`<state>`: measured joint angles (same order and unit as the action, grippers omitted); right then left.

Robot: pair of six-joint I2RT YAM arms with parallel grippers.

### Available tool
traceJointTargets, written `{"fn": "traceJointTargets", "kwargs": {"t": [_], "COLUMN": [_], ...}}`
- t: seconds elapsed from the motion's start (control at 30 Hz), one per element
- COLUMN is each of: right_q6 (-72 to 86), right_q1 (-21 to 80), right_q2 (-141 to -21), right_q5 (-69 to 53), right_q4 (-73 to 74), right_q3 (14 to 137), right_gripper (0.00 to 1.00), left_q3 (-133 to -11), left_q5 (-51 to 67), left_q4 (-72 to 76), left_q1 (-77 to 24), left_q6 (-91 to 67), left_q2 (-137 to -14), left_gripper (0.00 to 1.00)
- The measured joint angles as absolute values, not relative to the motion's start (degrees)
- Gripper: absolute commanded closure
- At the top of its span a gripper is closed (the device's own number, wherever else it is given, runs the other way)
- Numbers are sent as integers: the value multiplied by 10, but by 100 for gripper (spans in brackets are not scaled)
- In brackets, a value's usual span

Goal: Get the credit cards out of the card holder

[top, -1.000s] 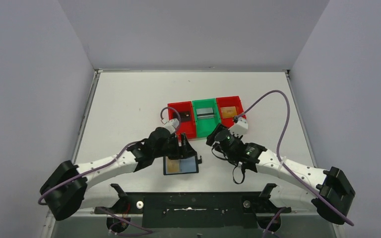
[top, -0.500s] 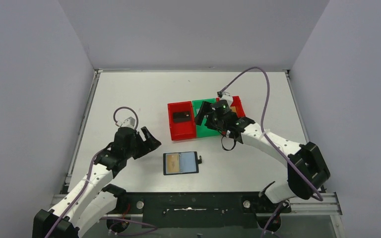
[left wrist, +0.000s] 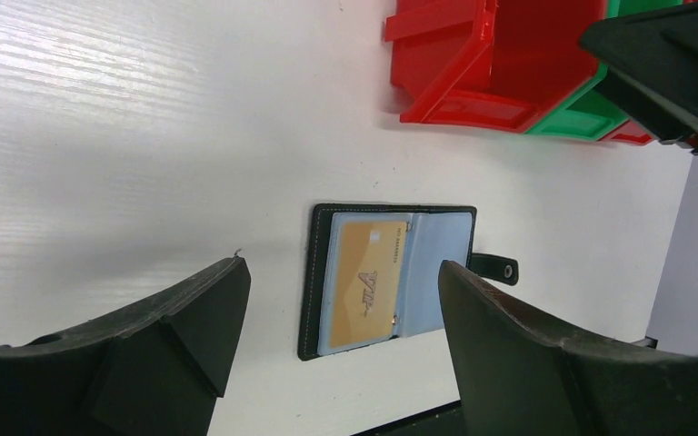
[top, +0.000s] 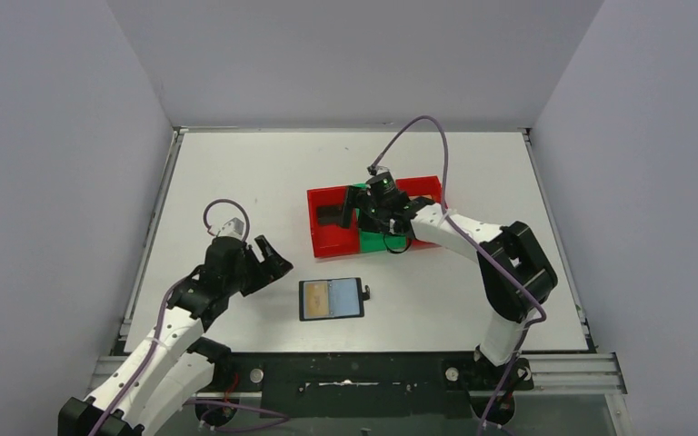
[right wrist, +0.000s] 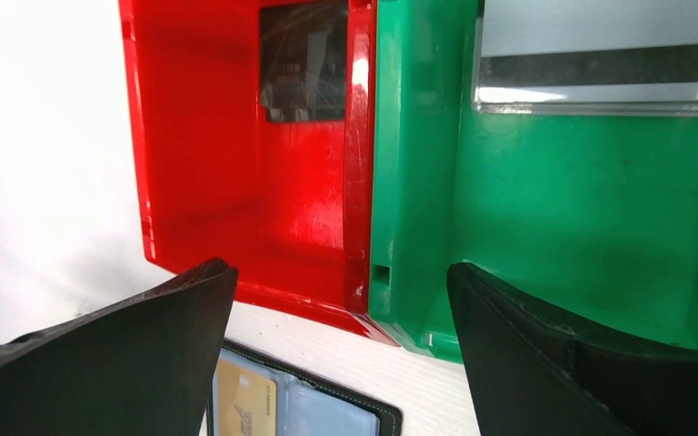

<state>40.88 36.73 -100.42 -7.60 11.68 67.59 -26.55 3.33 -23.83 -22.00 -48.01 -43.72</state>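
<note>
Lying open just ahead of the left gripper (top: 271, 258), whose fingers were spread and empty, the card holder (top: 331, 299) held a gold card (left wrist: 363, 283) (logo showing).

The card holder (left wrist: 432, 268) is showing a black border around bluish-grey pockets, and the gold-tan card (left wrist: 363, 282) in it is bearing a darker emblem. A black card (right wrist: 303, 64) is lying in the red bin (right wrist: 200, 182), while a silver-grey card (right wrist: 600, 54) in the green bin (right wrist: 582, 227) is displaying a dark stripe. The table (top: 236, 182) is looking white.
</note>
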Motion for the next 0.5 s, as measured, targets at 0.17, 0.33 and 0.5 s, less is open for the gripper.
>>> {"fn": "traceJointTargets", "kwargs": {"t": [0.17,0.33,0.5], "right_q6": [405,400,396], "right_q1": [369,378,394], "right_q2": [-1019,-1019,-1019], "right_q5": [-101,-109,-107], "right_q4": [117,117,117], "right_q3": [676,676,676], "right_gripper": [11,12,13], "left_q3": [-265,-265,-264], "left_q5": [32,30,29], "left_q4": [-240,-243,-243], "left_q1": [-220,-220,-220], "left_q6": [-486,-489,-489], "left_q2": [-428,-428,-428], "left_gripper": [24,24,24]}}
